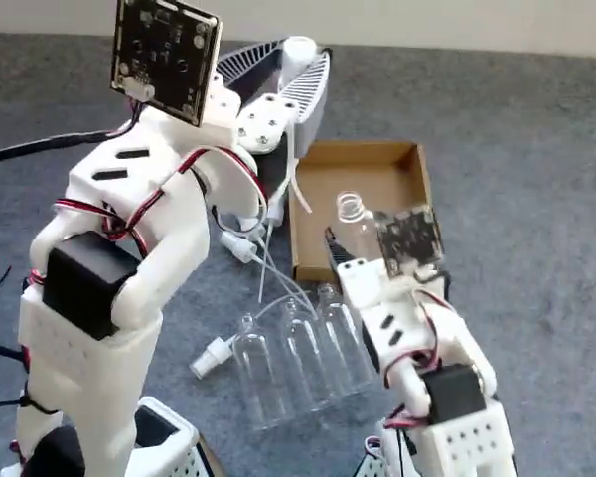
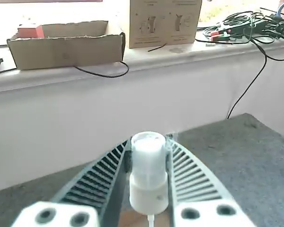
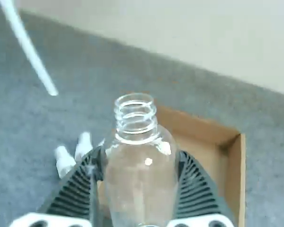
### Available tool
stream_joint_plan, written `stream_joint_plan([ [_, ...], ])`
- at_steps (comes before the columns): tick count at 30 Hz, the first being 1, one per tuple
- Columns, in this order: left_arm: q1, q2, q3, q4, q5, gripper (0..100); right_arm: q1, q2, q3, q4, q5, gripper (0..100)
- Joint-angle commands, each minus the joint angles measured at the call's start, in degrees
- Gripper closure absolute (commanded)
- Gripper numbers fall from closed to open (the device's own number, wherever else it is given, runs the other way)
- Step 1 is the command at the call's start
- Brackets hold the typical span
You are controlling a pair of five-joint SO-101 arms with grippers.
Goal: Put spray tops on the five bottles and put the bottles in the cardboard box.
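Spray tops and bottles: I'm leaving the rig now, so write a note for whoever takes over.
Left gripper: shut on a spray top, held high, dip tube hanging down.
Right gripper: shut on an uncapped bottle, upright, beside the cardboard box.
Lying down: three bottles side by side, apparently uncapped, with loose spray tops next to them.
Done: nothing capped or boxed that I can see.
Left: cap the held bottle, box it, then do the others.

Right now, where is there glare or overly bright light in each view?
Left wrist view: daylight washes out the far background behind the spray top. Right wrist view: small highlights on the clear bottle. High view: even light, soft shadows.
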Motion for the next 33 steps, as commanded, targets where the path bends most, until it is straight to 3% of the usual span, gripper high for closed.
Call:
stream_joint_plan([
  [1,2.07,-0.48,0.48,-4.22,0.70,99,-0.48,-3.74,-0.31,0.57,-0.70,99.5],
  [6,3.74,-0.48,2.68,-9.14,0.53,99,-3.91,-3.82,-0.31,1.36,-0.44,99.5],
  [17,4.18,-0.48,4.62,-9.23,0.44,99,-3.82,-3.82,-0.31,1.45,-0.44,99.5],
  [24,4.26,-0.75,12.79,-9.58,0.79,99,-3.82,-3.82,-0.48,1.45,-0.70,99.5],
  [29,8.48,-1.36,18.07,-9.05,0.79,99,-3.82,-3.82,-0.57,1.36,-1.05,99.5],
  [33,9.19,-3.74,25.27,-8.79,0.79,99,-3.82,-4.09,-0.57,1.36,-5.01,99.5],
])
